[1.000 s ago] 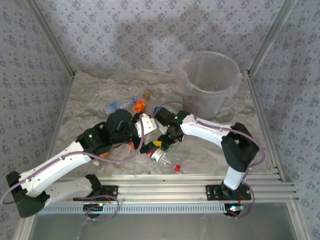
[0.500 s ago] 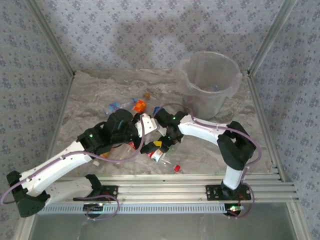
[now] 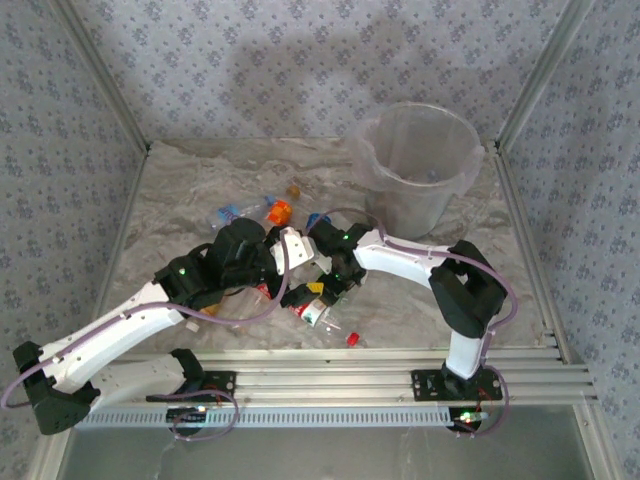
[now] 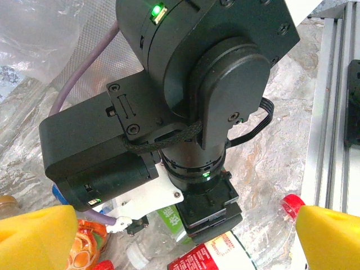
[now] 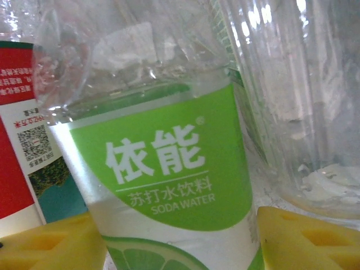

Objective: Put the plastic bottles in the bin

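We judge the step in hand to be the pick: the right gripper (image 5: pixel 180 242) is down in the heap of plastic bottles (image 3: pixel 300 290) on the tabletop (image 3: pixel 190 190). Its two yellow pads (image 5: pixel 45 242) stand on either side of a green-labelled bottle (image 5: pixel 169 163). The pads sit tight against that bottle's sides, but we cannot tell whether they actually clamp it.

Just to the left of this gripper lies a red-labelled bottle (image 5: pixel 17 112), and to its right a clear, crumpled one (image 5: pixel 292 84), both pressing close.

The left gripper (image 4: pixel 183 242) hangs with its pads far apart and holds nothing. The right arm's wrist (image 4: pixel 202 140) sits between and ahead of them, and an orange-labelled bottle (image 4: pixel 90 247) lies near its left pad.

Next, we think, the right gripper needs a firm hold. It must then lift straight up so the neighbours do not drag along, and carry the bottle away.

The bin (image 3: pixel 400 205) stands well apart, beyond and to the right of the right gripper. We cannot tell what lies at its bottom.
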You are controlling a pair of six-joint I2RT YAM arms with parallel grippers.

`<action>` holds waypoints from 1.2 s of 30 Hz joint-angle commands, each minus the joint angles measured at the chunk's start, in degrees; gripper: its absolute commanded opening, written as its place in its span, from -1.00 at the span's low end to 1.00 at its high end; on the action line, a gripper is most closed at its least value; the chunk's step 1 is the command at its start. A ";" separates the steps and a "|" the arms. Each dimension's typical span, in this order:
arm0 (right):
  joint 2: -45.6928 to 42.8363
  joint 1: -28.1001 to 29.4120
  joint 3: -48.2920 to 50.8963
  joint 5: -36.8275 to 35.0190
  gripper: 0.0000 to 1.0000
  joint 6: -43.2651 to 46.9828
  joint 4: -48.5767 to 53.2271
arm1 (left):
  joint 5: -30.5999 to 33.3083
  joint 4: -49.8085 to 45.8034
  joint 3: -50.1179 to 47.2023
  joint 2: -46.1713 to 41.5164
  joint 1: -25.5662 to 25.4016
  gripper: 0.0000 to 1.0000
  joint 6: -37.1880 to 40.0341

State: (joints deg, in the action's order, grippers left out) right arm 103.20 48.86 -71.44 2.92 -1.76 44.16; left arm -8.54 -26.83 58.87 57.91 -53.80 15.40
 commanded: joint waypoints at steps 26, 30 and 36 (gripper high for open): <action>-7.53 0.39 -2.16 0.03 0.16 0.44 4.88 | -0.66 3.39 -0.81 -2.57 -0.60 0.99 -1.41; -10.03 -0.68 -1.93 1.72 0.16 -0.21 4.63 | 0.29 4.58 -1.59 -4.03 -0.60 0.99 -1.68; -14.71 -2.77 -2.00 3.69 0.16 -1.69 4.27 | 2.31 6.57 -2.80 -6.43 -0.52 0.99 -1.99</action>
State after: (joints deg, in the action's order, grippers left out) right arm 91.85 47.13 -71.88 4.56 -2.11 47.20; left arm -7.60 -23.07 56.66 53.17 -53.80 14.26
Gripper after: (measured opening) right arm 0.584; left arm 0.995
